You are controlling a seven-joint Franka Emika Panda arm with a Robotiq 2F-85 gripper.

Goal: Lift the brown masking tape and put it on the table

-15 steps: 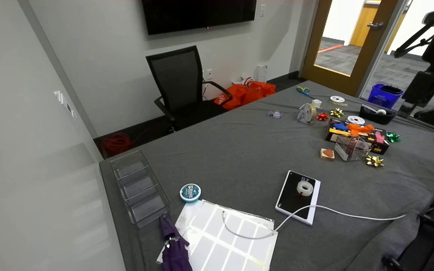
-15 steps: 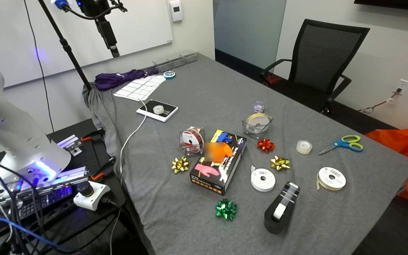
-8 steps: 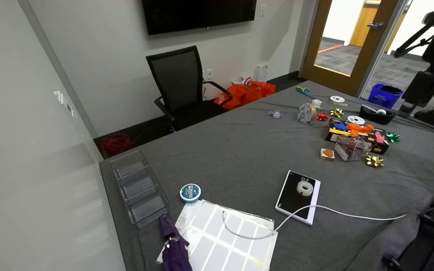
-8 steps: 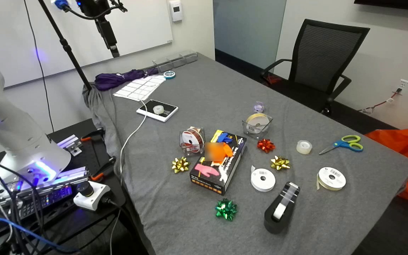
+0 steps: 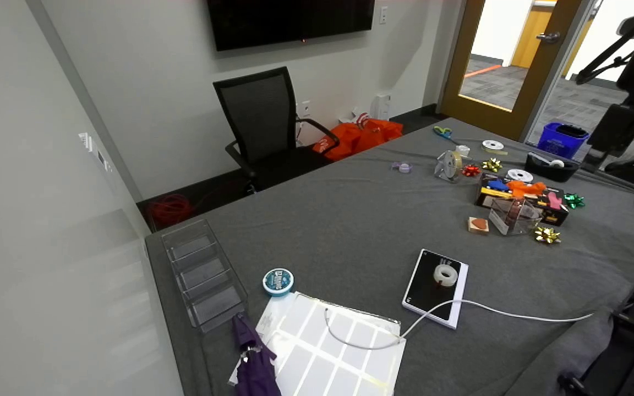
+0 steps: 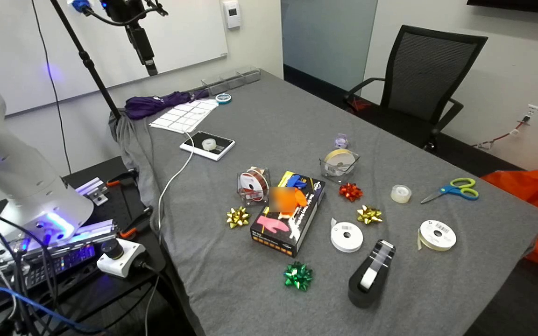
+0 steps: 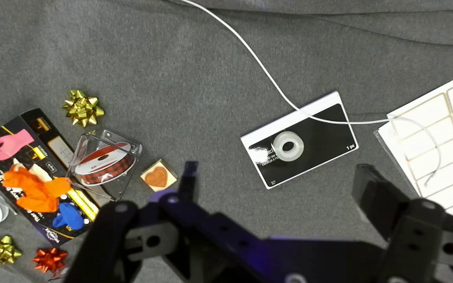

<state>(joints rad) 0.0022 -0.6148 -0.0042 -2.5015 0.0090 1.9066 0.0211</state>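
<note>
Nothing I can see has moved since the earlier frames. Largest is the grey tabletop (image 6: 292,126), then the black glove box (image 6: 292,219) on it. In the wrist view the jaws stand wide apart and have hold of nothing. Just beside the glove box is the clear holder (image 5: 527,221); if they touch, I cannot tell. Inside it, the reddish-brown tape roll (image 6: 255,183) stands on its edge. Smaller still is the pale heart-marked block (image 7: 159,177), near the holder but apart
</note>
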